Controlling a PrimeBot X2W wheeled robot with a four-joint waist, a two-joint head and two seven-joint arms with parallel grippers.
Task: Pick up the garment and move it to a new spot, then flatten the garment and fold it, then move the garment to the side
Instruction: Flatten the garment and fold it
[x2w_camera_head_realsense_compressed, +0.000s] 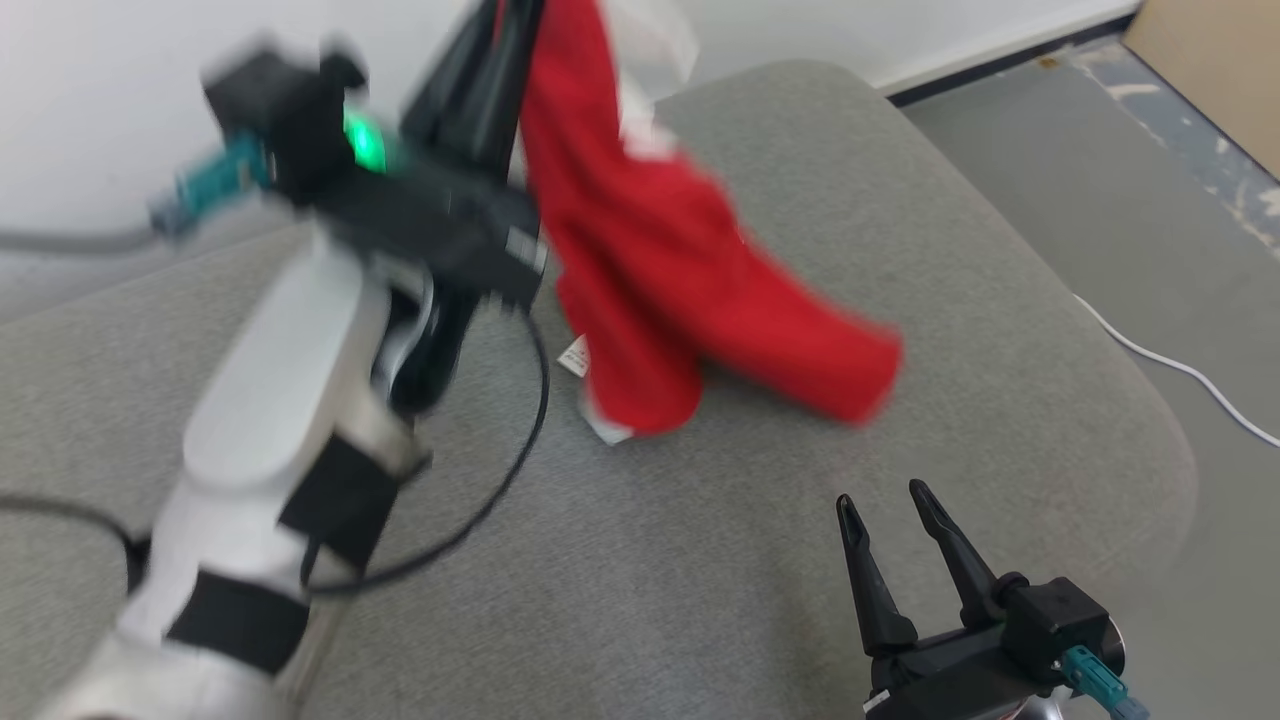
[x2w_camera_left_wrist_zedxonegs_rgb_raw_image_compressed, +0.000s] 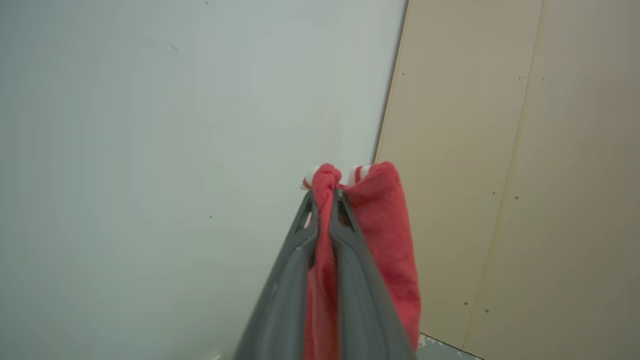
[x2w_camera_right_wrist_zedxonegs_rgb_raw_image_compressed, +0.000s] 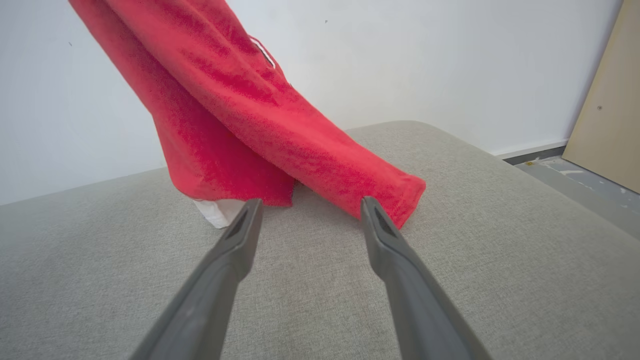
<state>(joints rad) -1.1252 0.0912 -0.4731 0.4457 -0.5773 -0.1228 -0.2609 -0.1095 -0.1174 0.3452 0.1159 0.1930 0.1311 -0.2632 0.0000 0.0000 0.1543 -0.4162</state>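
Clamped tight on a bunched fold of red cloth, the left gripper (x2w_camera_left_wrist_zedxonegs_rgb_raw_image_compressed: 325, 200) is holding the garment (x2w_camera_head_realsense_compressed: 660, 250) up in the air, its two dark fingers (x2w_camera_left_wrist_zedxonegs_rgb_raw_image_compressed: 285, 290) pressing the fabric between them with a white-striped edge poking out past the tips. From that pinch, the garment is hanging down and slanting away to the gripper's right, so its long axis is running diagonally from the raised grip toward the cushion below. Two tube-like ends are trailing at the bottom: a shorter one with a white label (x2w_camera_head_realsense_compressed: 575, 357) beside it, and a longer one stretching farther right, its tip swinging above the fabric surface. Farther right and nearer the robot, the right gripper (x2w_camera_head_realsense_compressed: 885, 505) is hovering low with its fingers spread wide and nothing between them, pointing toward the garment's lower ends but sitting apart from them. Beneath both is lying a broad grey upholstered cushion (x2w_camera_head_realsense_compressed: 950, 250) with rounded corners. Beyond it, a plain white wall (x2w_camera_right_wrist_zedxonegs_rgb_raw_image_compressed: 450, 60) is rising, meeting a tan panel (x2w_camera_left_wrist_zedxonegs_rgb_raw_image_compressed: 525, 150) on the right, with grey floor (x2w_camera_head_realsense_compressed: 1100, 200) and a white cable (x2w_camera_head_realsense_compressed: 1170, 365) alongside.
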